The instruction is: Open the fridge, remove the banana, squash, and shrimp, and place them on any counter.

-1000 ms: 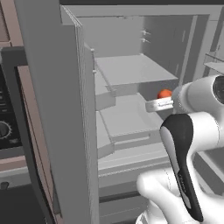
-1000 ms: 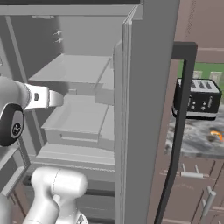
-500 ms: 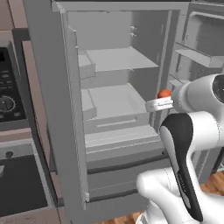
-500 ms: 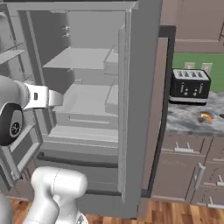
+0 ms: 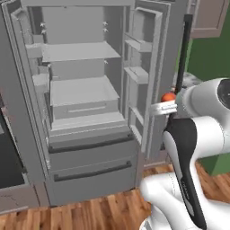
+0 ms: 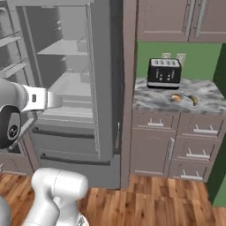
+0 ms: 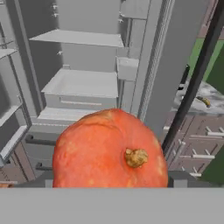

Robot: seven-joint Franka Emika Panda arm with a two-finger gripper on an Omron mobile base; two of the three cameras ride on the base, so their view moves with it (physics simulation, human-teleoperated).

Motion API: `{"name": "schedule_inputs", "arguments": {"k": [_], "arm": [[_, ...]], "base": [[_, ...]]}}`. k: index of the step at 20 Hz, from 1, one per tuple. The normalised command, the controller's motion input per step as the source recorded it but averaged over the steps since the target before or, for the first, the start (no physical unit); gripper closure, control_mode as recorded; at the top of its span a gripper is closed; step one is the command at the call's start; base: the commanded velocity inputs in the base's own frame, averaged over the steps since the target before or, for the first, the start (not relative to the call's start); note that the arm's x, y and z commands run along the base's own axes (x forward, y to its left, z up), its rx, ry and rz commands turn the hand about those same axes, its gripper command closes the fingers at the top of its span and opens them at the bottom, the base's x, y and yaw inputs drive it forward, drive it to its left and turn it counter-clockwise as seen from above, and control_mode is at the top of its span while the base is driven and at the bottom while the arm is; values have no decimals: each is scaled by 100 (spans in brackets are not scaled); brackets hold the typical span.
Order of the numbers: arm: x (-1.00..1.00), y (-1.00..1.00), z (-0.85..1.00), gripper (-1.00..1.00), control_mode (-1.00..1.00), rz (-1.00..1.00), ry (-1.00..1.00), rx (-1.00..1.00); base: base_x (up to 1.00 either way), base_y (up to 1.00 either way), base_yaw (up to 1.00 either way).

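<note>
The fridge (image 5: 90,157) stands with both doors swung wide and its grey shelves bare; it also shows as the fridge (image 6: 66,88) and the fridge (image 7: 83,83). My gripper (image 5: 166,102) hangs in front of the right door, shut on the squash (image 5: 168,96), a round orange-red fruit. Close up, the squash (image 7: 109,151) sits between the fingers of the gripper (image 7: 111,183). On the counter (image 6: 207,106) to the right lie the small yellow banana (image 6: 193,100) and a small orange piece (image 6: 176,98), possibly the shrimp. The banana (image 7: 203,101) is far off.
A black toaster (image 6: 163,73) stands at the back of the counter, under brown wall cabinets (image 6: 176,20). The open right fridge door with its dark handle (image 7: 197,74) stands between fridge and counter. Wooden floor (image 6: 154,203) lies in front.
The whole picture has shifted: the base has backed away from the fridge and turned right, bringing the counter into view. The gripper keeps hold of the squash.
</note>
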Motion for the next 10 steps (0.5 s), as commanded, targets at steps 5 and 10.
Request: {"name": "schedule_inputs", "arguments": {"k": [5,10], "arm": [[0,0,0,100,100,0,0,0],[0,0,0,100,100,0,0,0]], "base": [[3,-99,1],[32,-99,3]]}}
